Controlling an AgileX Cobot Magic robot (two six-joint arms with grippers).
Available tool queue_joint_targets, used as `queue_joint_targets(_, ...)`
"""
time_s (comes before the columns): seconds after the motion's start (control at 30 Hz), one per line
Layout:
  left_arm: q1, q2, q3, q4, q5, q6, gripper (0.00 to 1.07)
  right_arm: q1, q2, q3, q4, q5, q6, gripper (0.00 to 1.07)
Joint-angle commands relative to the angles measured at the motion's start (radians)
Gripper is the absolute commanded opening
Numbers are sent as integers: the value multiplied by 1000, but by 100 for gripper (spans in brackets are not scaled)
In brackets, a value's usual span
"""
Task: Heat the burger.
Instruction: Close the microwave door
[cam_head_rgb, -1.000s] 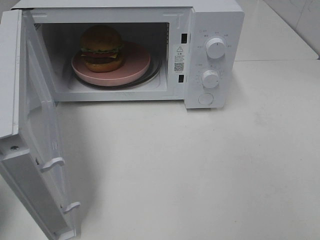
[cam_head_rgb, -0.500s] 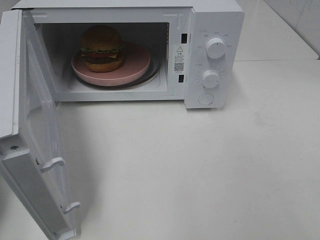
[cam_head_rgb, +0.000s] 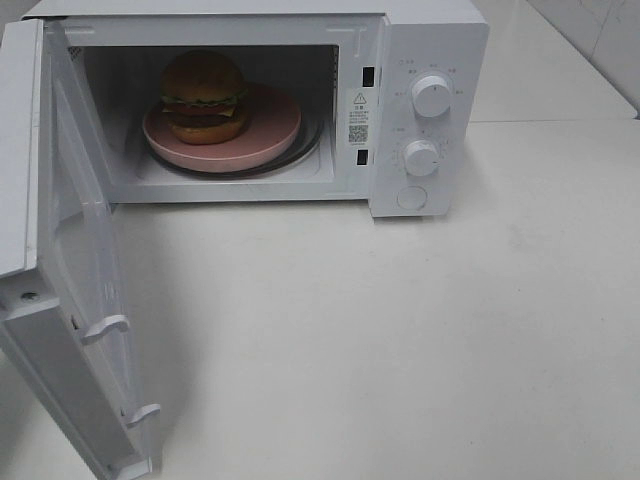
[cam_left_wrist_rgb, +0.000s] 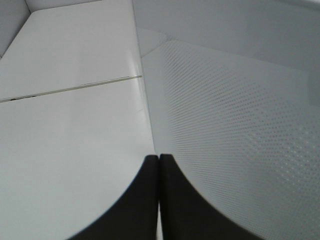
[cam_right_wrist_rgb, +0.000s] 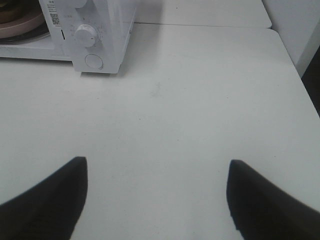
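The left tool (cam_left_wrist_rgb: 159, 159) has its two dark fingers pressed flat together with nothing between them, and it sits close beside the dotted mesh panel of the door (cam_left_wrist_rgb: 240, 140). The right tool (cam_right_wrist_rgb: 156, 162) is spread wide and holds nothing. Its fingers (cam_right_wrist_rgb: 47, 200) hang over the bare white table (cam_right_wrist_rgb: 175, 100), well apart from the microwave (cam_right_wrist_rgb: 107, 30).

In the high view the door stands swung fully open along the left edge of the frame, running from upper left to lower left, with two latch hooks (cam_head_rgb: 105, 327) on its free edge. Right of it, in the upper middle, the oven cavity is open to view. The burger (cam_head_rgb: 204, 95) stands upright inside it on a pink plate (cam_head_rgb: 275, 130), toward the plate's left side, and the plate rests on the glass turntable (cam_head_rgb: 312, 140). Further right, a sticker (cam_head_rgb: 358, 118) with a printed code is on the cavity frame. Beyond that is the control panel, with an upper knob (cam_head_rgb: 431, 95), a lower knob (cam_head_rgb: 421, 157) beneath it and a round button (cam_head_rgb: 411, 197) at the bottom. The table fills the lower and right parts of the frame.
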Motion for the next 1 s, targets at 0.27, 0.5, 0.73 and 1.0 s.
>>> queue_joint_targets(0.27, -7, 172, 1, 202, -249, -166, 0, -7, -27, 1, 3, -8, -12, 76)
queue_joint_targets(0.5, -49, 267, -25, 219, -343, -166, 0, -7, -27, 1, 3, -8, -12, 76)
queue_joint_targets(0.73, -139, 325, -93, 198, -343, -165, 0, -7, -27, 1, 3, -8, -12, 76)
queue_joint_targets(1.0, -246, 388, -177, 100, -343, -162, 0, -7, -27, 1, 3, -8, -12, 76)
